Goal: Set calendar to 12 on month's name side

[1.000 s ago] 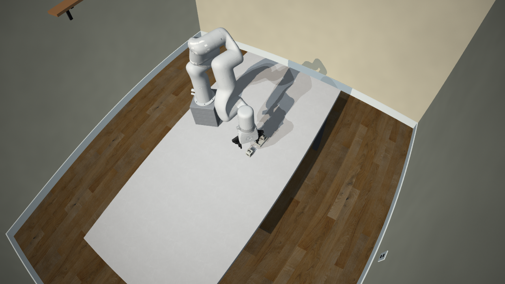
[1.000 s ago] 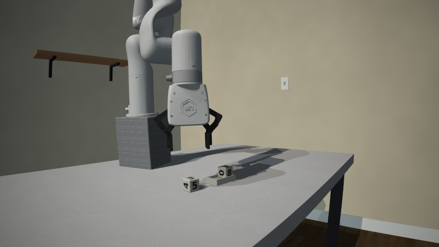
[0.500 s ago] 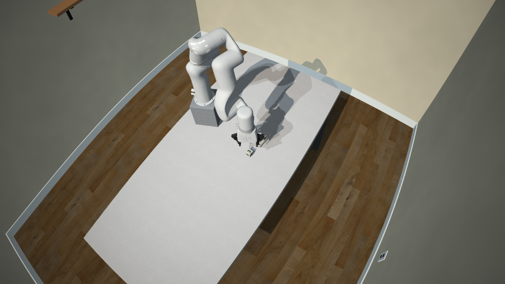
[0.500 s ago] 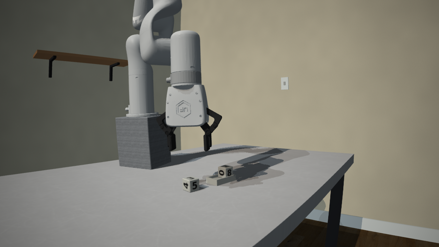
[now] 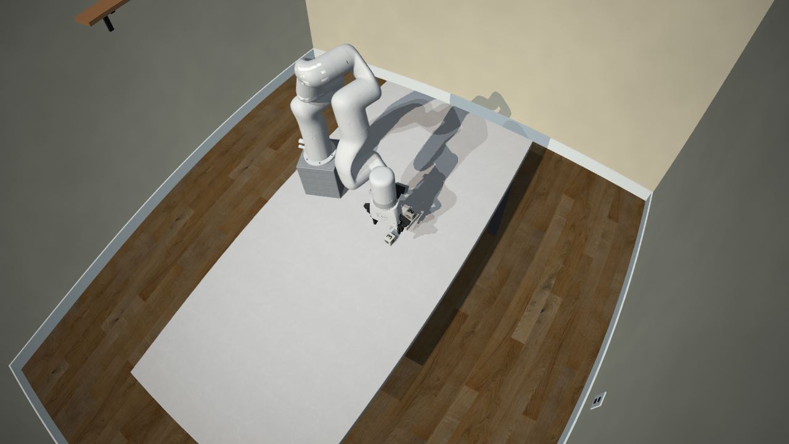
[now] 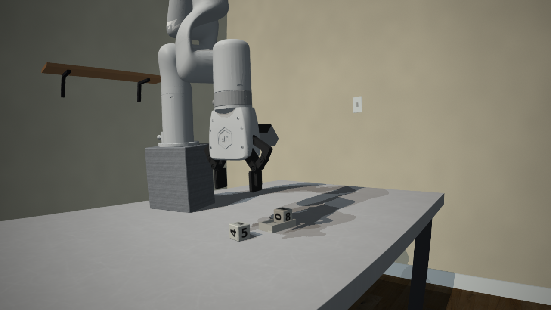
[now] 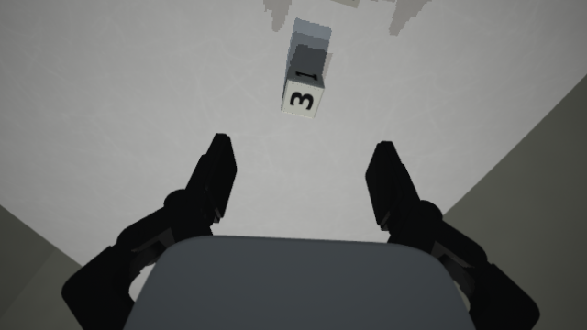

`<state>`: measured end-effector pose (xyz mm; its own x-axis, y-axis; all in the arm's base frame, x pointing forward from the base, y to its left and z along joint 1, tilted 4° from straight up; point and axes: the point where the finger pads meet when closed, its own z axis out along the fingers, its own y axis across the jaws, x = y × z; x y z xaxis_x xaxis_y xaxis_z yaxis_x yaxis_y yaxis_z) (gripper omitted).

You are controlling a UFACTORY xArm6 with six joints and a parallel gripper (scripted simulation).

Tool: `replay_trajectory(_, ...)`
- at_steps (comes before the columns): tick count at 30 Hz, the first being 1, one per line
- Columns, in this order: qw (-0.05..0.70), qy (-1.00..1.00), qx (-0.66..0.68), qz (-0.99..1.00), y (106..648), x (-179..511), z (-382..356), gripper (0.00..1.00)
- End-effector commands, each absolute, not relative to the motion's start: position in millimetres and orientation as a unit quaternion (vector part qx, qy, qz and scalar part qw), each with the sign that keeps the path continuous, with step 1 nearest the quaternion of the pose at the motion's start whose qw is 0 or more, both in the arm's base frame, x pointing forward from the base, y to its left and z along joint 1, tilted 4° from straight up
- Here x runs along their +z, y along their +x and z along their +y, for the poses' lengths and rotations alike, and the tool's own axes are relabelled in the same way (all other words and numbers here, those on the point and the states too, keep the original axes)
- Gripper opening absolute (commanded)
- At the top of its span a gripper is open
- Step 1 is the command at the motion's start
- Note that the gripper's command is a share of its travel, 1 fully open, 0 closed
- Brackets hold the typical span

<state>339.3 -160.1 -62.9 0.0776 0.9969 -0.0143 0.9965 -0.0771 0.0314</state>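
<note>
Fingers (image 6: 237,184) wide apart with nothing between, above the counter (image 5: 286,320) (image 6: 127,246) (image 7: 151,92); the loose cube (image 5: 389,237) (image 6: 239,231) (image 7: 303,98) sits just above frame centre in the wrist view, beyond the fingertips and laterally between their lines, slightly turned, 3 on top, so the next move is probably forward and down with a small twist to square up. Other cube (image 5: 409,214) (image 6: 283,215) is in the tray (image 6: 278,225), right of and behind the loose one in the exterior view; month side hard to make out, so its final facing is unsure.

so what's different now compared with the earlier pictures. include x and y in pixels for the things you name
The gripper (image 5: 388,226) (image 6: 238,188) (image 7: 302,155) has turned clockwise, seen from above, its logo face swinging toward the exterior view's left. Nothing was taken hold of or let go; it stands open. The loose number cube (image 5: 389,237) (image 6: 239,232) (image 7: 303,98), the tray (image 5: 414,220) (image 6: 272,227) (image 7: 350,3) and the number cube in it (image 5: 410,214) (image 6: 283,215) stayed put.
</note>
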Motion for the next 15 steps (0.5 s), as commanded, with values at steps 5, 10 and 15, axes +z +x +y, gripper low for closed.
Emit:
replay_trajectory(5,0.027,0.798,-0.012,0.602,340.3,-63.1,-160.7,1.00)
replay_trajectory(10,0.027,0.798,-0.012,0.602,340.3,-63.1,-160.7,0.49)
replay_trajectory(15,0.027,0.798,-0.012,0.602,340.3,-63.1,-160.7,0.49)
